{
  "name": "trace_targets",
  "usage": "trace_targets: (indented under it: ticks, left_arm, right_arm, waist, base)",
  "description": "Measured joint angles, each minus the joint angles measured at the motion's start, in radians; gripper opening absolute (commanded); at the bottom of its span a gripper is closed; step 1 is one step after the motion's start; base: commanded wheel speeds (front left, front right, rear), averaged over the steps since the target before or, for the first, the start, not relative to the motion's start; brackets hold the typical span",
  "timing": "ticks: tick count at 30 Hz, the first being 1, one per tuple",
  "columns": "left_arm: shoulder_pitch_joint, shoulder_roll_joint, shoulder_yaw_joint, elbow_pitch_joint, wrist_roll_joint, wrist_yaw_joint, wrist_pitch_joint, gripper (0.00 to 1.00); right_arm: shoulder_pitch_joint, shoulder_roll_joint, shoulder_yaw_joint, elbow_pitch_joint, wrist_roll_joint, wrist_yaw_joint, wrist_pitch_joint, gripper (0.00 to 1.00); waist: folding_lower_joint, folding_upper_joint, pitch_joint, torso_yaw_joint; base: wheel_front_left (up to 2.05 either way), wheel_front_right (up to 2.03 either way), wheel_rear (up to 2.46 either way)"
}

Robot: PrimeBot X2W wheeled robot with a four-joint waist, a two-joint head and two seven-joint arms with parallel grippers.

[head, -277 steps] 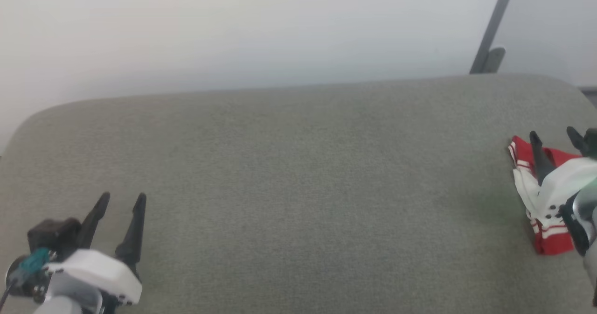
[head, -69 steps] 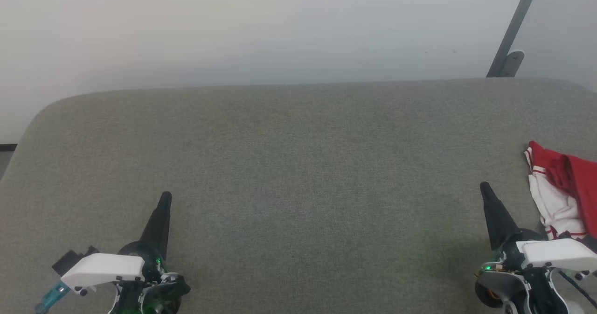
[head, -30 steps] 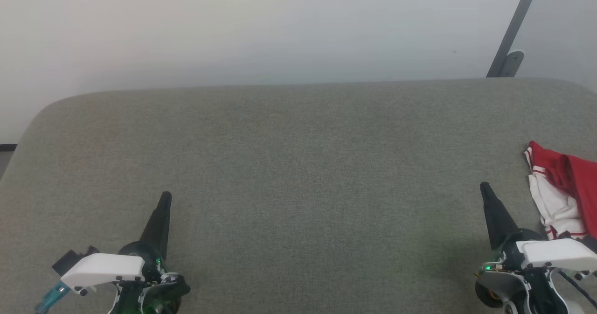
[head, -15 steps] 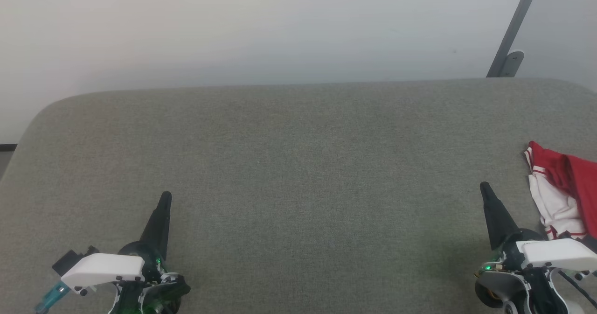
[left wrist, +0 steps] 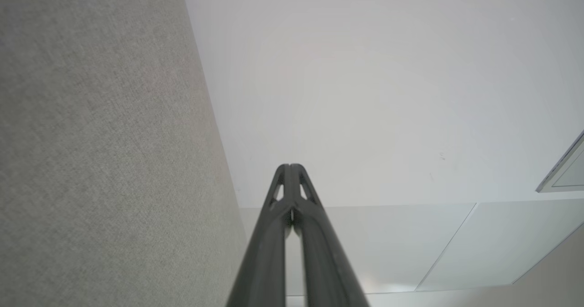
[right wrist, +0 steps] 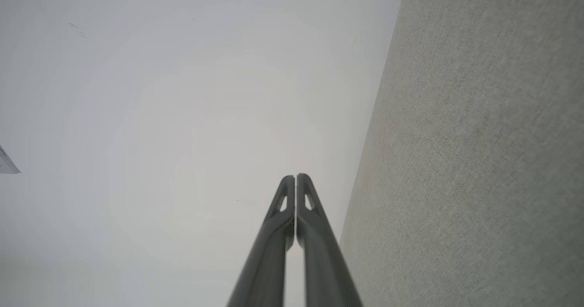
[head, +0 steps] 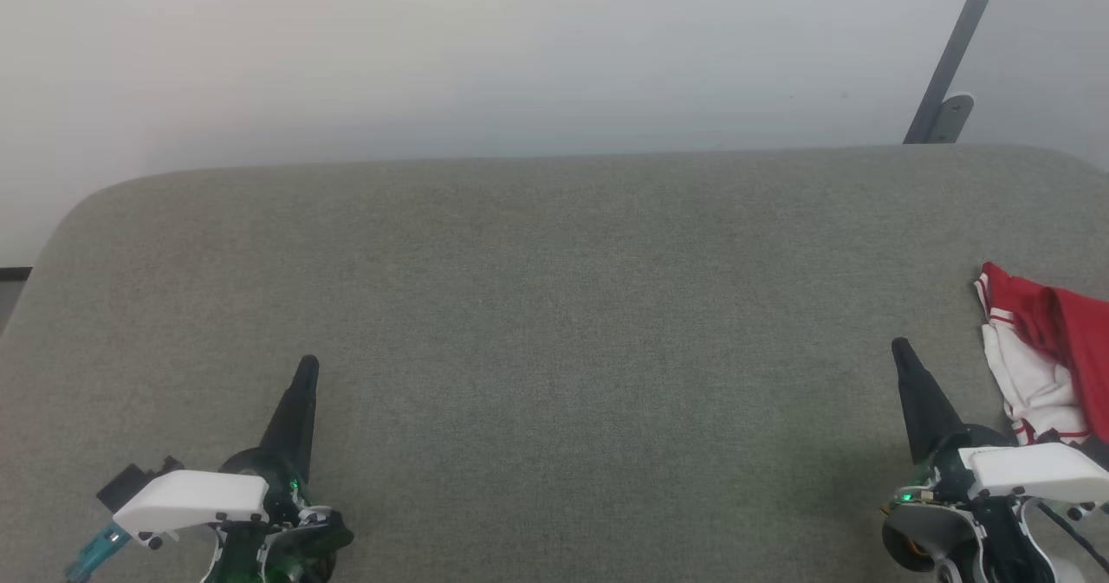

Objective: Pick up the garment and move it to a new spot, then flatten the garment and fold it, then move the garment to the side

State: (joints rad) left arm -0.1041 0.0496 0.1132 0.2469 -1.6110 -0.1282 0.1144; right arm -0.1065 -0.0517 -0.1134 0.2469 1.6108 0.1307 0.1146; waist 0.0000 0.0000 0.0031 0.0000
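While the left claw (head: 308, 365) and right claw (head: 899, 346) sit closed, empty, the garment (head: 1061, 327) lies far right.

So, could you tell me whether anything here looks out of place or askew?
The garment lies rumpled at the far right of the grey cushion, cut off by the head view's edge. Left gripper and right gripper are shut, holding nothing.

Grey padded surface (head: 554, 306), perhaps a bed, garment (head: 1040, 366) far right
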Motion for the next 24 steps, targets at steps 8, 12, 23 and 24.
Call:
trace_targets:
  ticks: [8,12,23,24]
  left_arm:
    - [0.000,0.000,0.000,0.000,0.000,0.000,0.000,0.00]
    - [0.000,0.000,0.000,0.000,0.000,0.000,0.000,0.00]
    - [0.000,0.000,0.000,0.000,0.000,0.000,0.000,0.00]
    - [0.000,0.000,0.000,0.000,0.000,0.000,0.000,0.00]
  right_arm:
    - [0.000,0.000,0.000,0.000,0.000,0.000,0.000,0.00]
    - [0.000,0.000,0.000,0.000,0.000,0.000,0.000,0.00]
    - [0.000,0.000,0.000,0.000,0.000,0.000,0.000,0.00]
    - [0.000,0.000,0.000,0.000,0.000,0.000,0.000,0.00]
  waist:
    - [0.0000,0.0000,0.000,0.000]
    - [0.0000,0.0000,0.000,0.000]
    - [0.0000,0.0000,0.000,0.000]
    - [0.0000,0.0000,0.000,0.000]
  base:
    - [0.00,0.00,0.00]
    - [0.00,0.00,0.00]
    - [0.00,0.00,0.00]
    - [0.00,0.00,0.00]
